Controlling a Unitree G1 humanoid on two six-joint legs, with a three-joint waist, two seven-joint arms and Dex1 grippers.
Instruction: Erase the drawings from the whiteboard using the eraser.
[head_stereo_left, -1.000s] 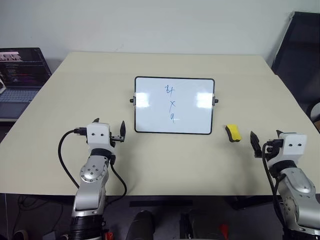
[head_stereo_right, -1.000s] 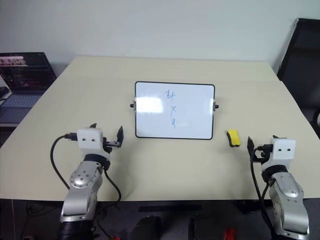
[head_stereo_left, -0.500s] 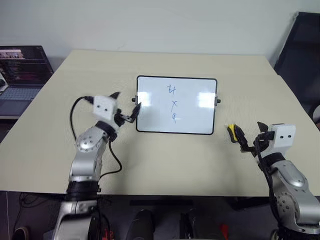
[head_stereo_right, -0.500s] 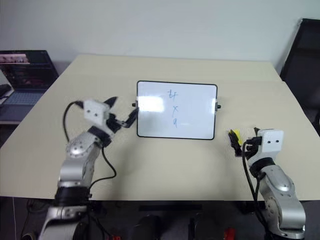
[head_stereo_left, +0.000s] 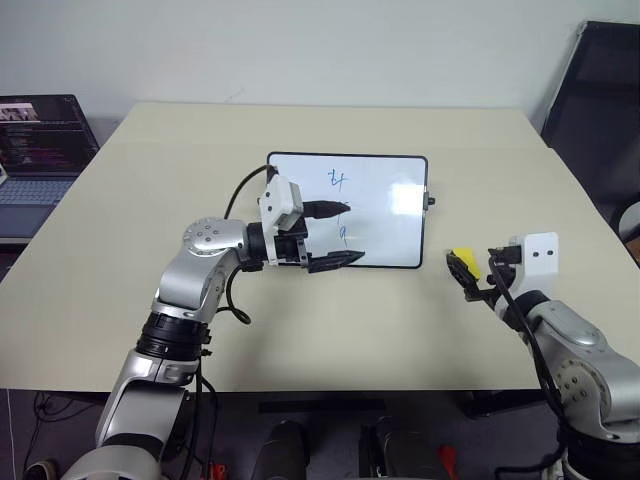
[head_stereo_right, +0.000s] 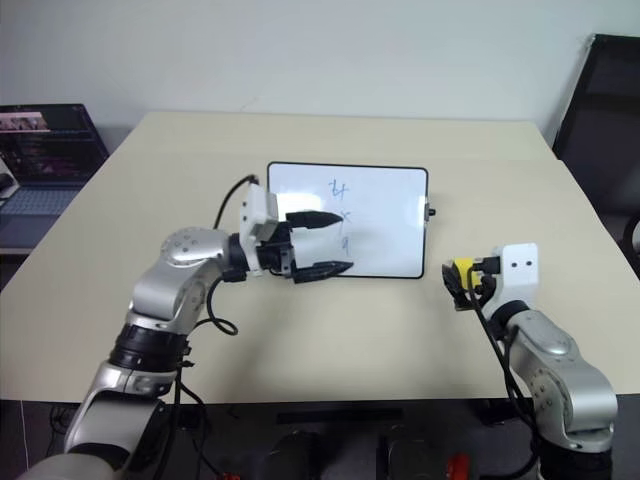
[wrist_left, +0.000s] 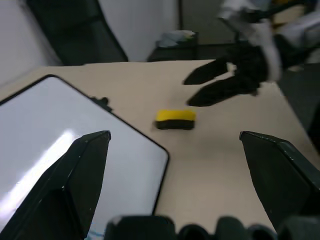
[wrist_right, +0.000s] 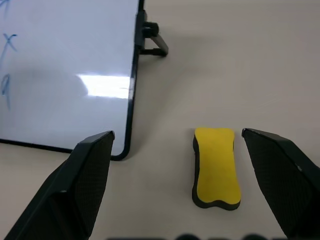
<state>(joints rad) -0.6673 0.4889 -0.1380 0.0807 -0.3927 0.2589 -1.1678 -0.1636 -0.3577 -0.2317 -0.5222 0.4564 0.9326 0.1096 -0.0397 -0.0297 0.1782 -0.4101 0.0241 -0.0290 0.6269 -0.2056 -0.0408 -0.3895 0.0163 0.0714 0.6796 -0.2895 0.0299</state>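
Observation:
The whiteboard (head_stereo_left: 392, 236) stands in the middle of the table, with the blue drawings (head_stereo_left: 338, 181) in a short column on it. My left gripper (head_stereo_left: 338, 235) hovers open in front of the board's lower left part, pointing to the right and covering some of the marks. The yellow and black eraser (wrist_right: 216, 166) lies on the table just right of the board. My right gripper (head_stereo_left: 468, 278) stands open just to the right of it, with the eraser (head_stereo_right: 462, 266) between its fingers (wrist_right: 90, 180) and untouched. The left wrist view shows the eraser (wrist_left: 175, 119) and the right gripper (wrist_left: 225, 82) beyond it.
An open laptop (head_stereo_left: 40, 140) sits off the table's left side. A black chair (head_stereo_left: 600, 90) stands at the far right. The beige table (head_stereo_left: 330, 330) stretches bare in front of the board, and the board's small knob (wrist_right: 150, 31) sticks out toward the eraser.
My left arm has swung up and to the right, from the table left of the board to in front of it, turning to point right. My right gripper has edged left toward the eraser.

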